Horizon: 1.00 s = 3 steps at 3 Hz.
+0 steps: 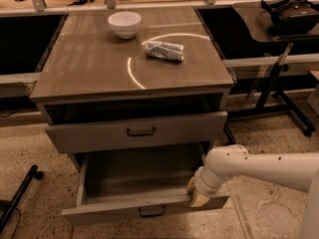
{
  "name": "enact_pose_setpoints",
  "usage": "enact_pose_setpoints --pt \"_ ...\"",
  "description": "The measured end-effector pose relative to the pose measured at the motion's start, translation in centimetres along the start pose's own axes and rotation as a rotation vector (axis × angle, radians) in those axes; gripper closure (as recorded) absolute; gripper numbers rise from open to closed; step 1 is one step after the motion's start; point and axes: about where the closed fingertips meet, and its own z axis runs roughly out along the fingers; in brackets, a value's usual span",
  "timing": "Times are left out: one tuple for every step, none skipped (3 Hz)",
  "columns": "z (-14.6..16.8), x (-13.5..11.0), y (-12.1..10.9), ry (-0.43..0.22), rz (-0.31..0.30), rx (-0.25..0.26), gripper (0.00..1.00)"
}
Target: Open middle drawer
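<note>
**Middle drawer drawn out, gripper at its right front corner**

The middle drawer [114, 210] is shown pulled well out of the cabinet, its inside bare, below an upper drawer [94, 134] that stands slightly forward. The gripper [199, 197] is set against the top edge of the drawer front at the right end; its grip cannot be told. A white bowl [124, 24] and a crumpled packet [164, 50] lie apart on the tabletop [84, 73].
</note>
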Motion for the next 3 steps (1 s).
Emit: enact_pose_setpoints --pt "-0.2 0.0 0.0 -0.001 -0.002 0.001 0.28" --pt "-3.6 0.8 -0.6 -0.010 -0.045 0.021 0.03" --pt "-8.3 1.7 -1.3 0.002 -0.074 0.050 0.00"
